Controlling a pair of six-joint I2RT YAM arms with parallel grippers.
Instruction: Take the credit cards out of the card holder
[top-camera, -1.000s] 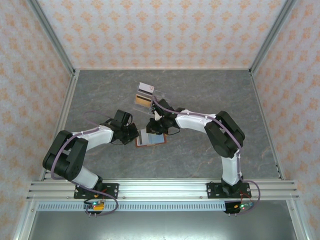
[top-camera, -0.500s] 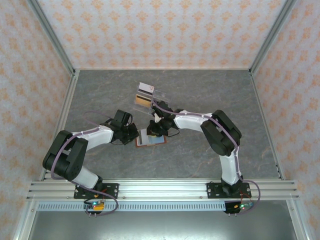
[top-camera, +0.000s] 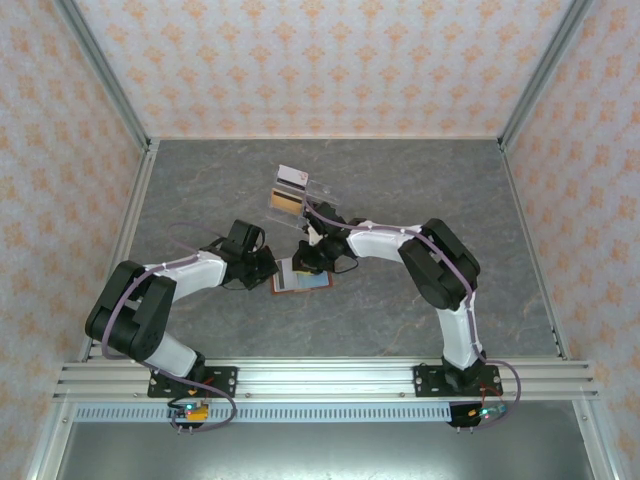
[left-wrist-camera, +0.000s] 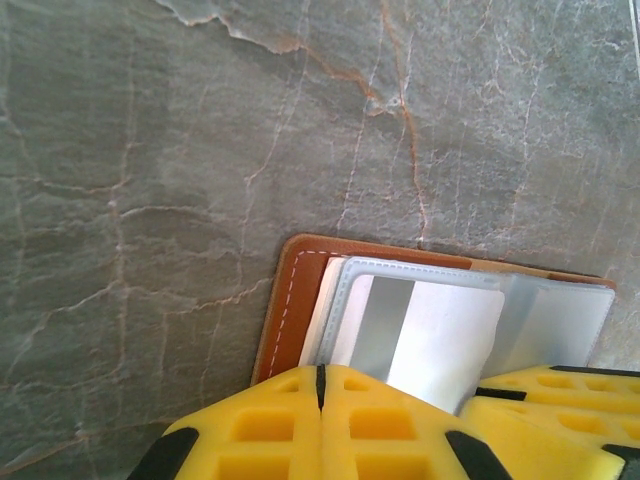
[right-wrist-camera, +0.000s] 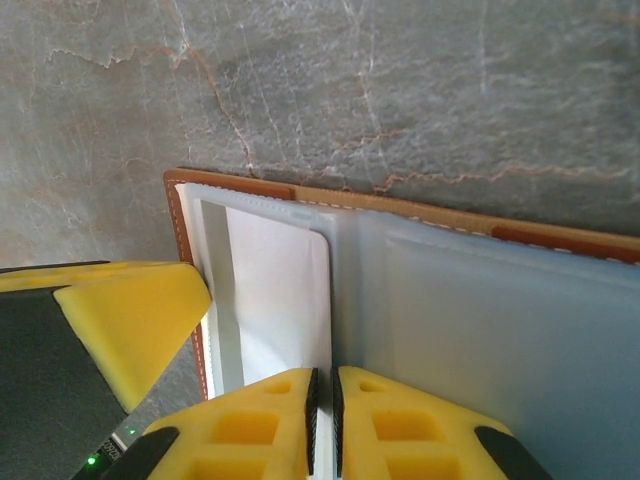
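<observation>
Table (top-camera: 450, 190); left pincer (left-wrist-camera: 320, 375) partly hides card holder (left-wrist-camera: 288, 300)

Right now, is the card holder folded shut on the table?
No, the card holder lies open on the table, with its pale inside facing up.

Left arm (top-camera: 185, 272) and right arm (top-camera: 385, 240): white shells, black joints, thin purple cables. Left tool (left-wrist-camera: 320, 375) and right tool (right-wrist-camera: 322, 378) carry yellow pads.

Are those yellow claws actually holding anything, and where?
Cannot be told. The left gripper, shut, is at the card holder's left edge; the right gripper, nearly shut, sits at the pale credit card's right edge, contact hidden.
</observation>
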